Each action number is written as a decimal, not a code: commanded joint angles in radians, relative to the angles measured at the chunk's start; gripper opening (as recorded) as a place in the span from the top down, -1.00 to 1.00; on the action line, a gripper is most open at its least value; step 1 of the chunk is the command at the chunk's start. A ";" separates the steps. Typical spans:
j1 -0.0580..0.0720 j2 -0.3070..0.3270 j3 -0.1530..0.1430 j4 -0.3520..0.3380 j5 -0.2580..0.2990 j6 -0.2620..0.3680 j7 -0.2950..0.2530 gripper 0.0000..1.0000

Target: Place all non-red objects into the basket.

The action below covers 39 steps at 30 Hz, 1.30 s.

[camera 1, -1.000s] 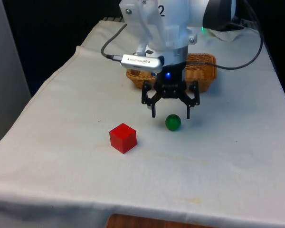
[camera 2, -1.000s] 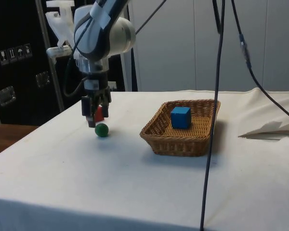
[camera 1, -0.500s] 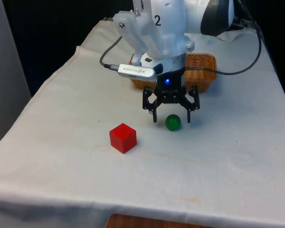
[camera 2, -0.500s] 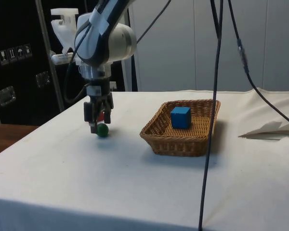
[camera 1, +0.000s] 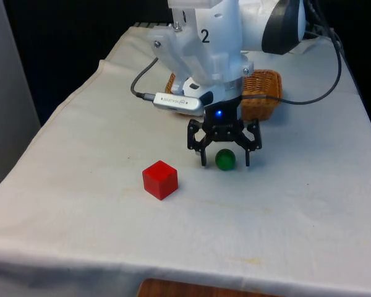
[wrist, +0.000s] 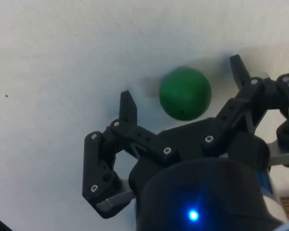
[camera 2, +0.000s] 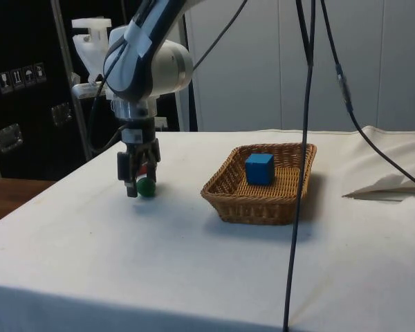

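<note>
A small green ball [camera 1: 225, 159] [camera 2: 146, 186] [wrist: 185, 93] lies on the white cloth. My gripper [camera 1: 225, 163] [camera 2: 134, 190] [wrist: 184, 86] is open and low over the table, one finger on each side of the ball, neither touching it. A red cube [camera 1: 160, 179] rests on the cloth towards the front view's left of the ball. Beyond them stands a wicker basket [camera 1: 267, 84] [camera 2: 227, 193] with a blue cube [camera 2: 259, 168] inside it.
Black cables [camera 2: 306, 117] hang down across the side view. A cable [camera 1: 143, 74] loops from the wrist over the cloth. The table's edge runs along the front view's left, near the red cube's side.
My gripper has come down from above the green ball until its open fingers straddle it near the cloth. The ball and red cube have not moved.
</note>
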 commanded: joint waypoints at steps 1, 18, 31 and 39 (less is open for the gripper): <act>-0.002 -0.003 0.001 0.002 0.001 -0.005 -0.001 -1.00; 0.000 -0.006 -0.003 0.002 -0.001 -0.006 0.000 1.00; 0.008 -0.079 -0.019 -0.033 -0.014 -0.042 -0.006 1.00; 0.011 -0.165 -0.023 -0.099 -0.032 -0.057 -0.017 1.00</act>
